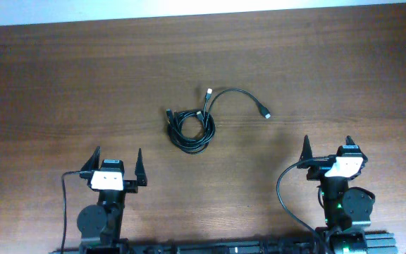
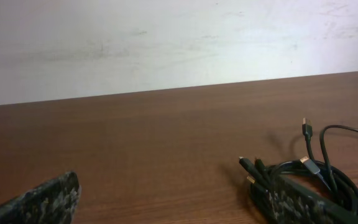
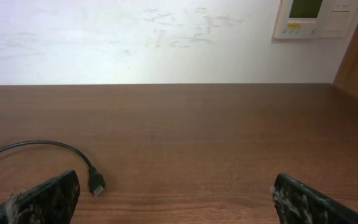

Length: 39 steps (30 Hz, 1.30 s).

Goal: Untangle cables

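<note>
Cables (image 1: 191, 130), thin limp black plug-tipped cords, look light, best pinched near a free end, while left claw (image 1: 118, 151) and right claw (image 1: 328, 140) gape empty.

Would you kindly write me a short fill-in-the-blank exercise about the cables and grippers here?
1. The left gripper and the right gripper are both ____.
2. The cables are held by ____ gripper.
3. The loose plug lies nearer the ____ gripper.
Missing words: open; neither; right.
</note>
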### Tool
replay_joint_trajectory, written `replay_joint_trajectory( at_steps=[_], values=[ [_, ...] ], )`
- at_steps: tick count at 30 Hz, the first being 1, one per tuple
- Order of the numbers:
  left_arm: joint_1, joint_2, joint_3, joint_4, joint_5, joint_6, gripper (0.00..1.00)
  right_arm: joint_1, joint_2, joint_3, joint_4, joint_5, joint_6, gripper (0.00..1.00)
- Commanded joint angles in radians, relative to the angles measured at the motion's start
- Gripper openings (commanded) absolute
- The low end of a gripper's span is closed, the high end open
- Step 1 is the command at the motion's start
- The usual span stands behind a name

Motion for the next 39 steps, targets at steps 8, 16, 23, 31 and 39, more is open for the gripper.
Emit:
replay_joint_trajectory(
  at_steps=[8, 16, 23, 31, 39],
  values=[
    [0.002, -0.002, -0.002, -0.007, 0.0, 0.001, 0.99, 0.002, -0.008, -0.009, -0.001, 0.016, -0.003, 0.98],
    [0.002, -0.002, -0.002, -0.006, -0.001, 0.001, 0.99, 0.002, -0.008, -0.009, -0.001, 0.016, -0.003, 0.98],
    [0.002, -0.002, -0.002, -0.003, 0.0, 0.001, 0.99, 0.002, -0.008, -0.009, -0.001, 0.016, -0.003, 0.99],
    [0.002, -0.002, -0.002, -0.003, 0.0, 0.001, 0.99, 0.002, -0.008, -0.009, -0.001, 0.016, -0.003, 0.98],
    [0.002, -0.002, -0.001, 0.008, 0.0, -0.003, 0.99, 0.002, -0.008, -0.009, -0.001, 0.016, -0.003, 0.98]
  ],
)
